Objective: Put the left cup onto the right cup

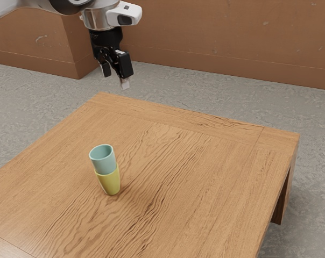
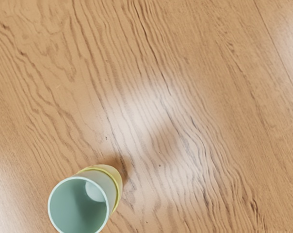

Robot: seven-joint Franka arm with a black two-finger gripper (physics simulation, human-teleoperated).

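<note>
A pale teal cup [image 1: 102, 158] sits nested in a yellow-green cup [image 1: 109, 182] on the wooden table [image 1: 205, 177], toward the exterior view's left. The stack stands upright. In the wrist view the teal cup [image 2: 79, 206] shows from above, with the yellow rim [image 2: 112, 175] peeking out around it. My gripper [image 1: 114, 78] hangs high above the table's far edge, well clear of the cups. Its fingers stand apart with nothing between them.
The table's far edge [image 1: 178, 112] and its right-hand edge [image 1: 291, 161] drop to a grey floor. A brown wall [image 1: 232, 32] runs behind. Bare wood surrounds the cup stack on all sides.
</note>
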